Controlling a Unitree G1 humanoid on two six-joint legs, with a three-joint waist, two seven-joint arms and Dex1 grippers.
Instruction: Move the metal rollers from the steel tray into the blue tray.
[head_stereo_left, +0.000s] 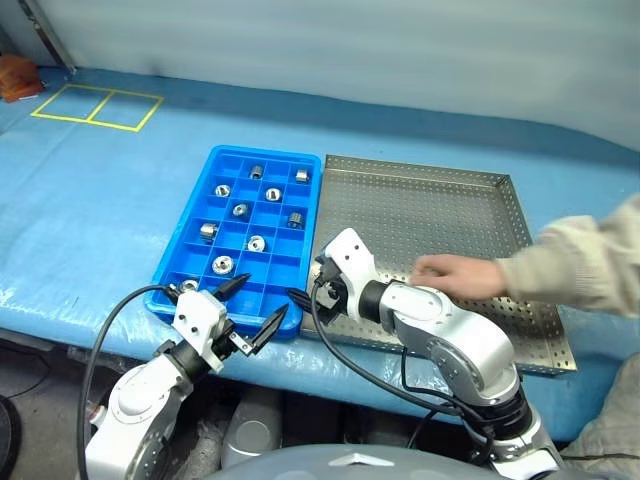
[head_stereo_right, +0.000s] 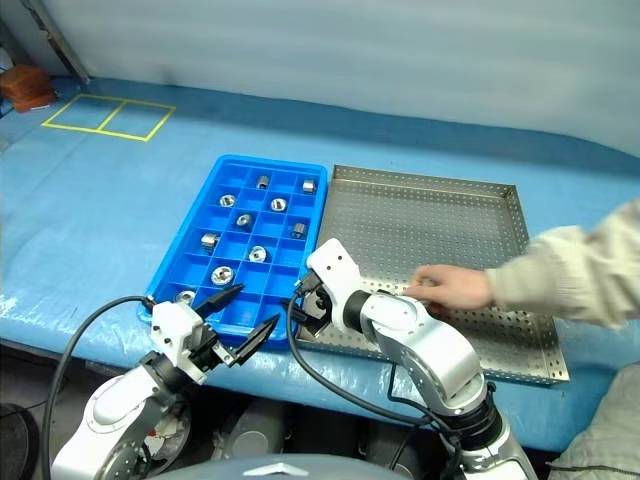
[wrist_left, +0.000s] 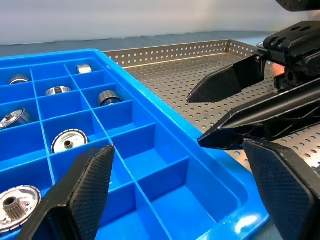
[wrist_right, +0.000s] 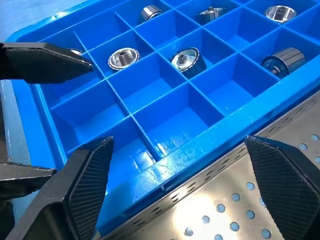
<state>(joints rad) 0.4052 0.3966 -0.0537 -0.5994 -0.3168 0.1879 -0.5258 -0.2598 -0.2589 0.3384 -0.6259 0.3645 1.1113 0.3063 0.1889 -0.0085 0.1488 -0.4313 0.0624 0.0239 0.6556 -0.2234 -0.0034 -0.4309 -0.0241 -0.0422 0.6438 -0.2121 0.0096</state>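
A: Starting at the left, the left gripper is hanging at the near edge of the blue tray, jaws spread wide and holding nothing. What's worrying you?

B: The metal rollers are already sitting in the blue tray's compartments, about ten of them, one per cell (I'm seeing none on the steel tray's perforated floor, though the arm is hiding part of it). So the arms are risking reaching for parts that aren't there.

A: And the right gripper?

B: It's hovering over the seam where the two trays are meeting, at their near corners, jaws also wide and empty. Its tips are pointing toward the left gripper, close by; any swing inward is inviting a clash.

A: And on the right?

B: A person's hand is resting on the steel tray, just beside the right arm. A sudden reach is likely striking it.
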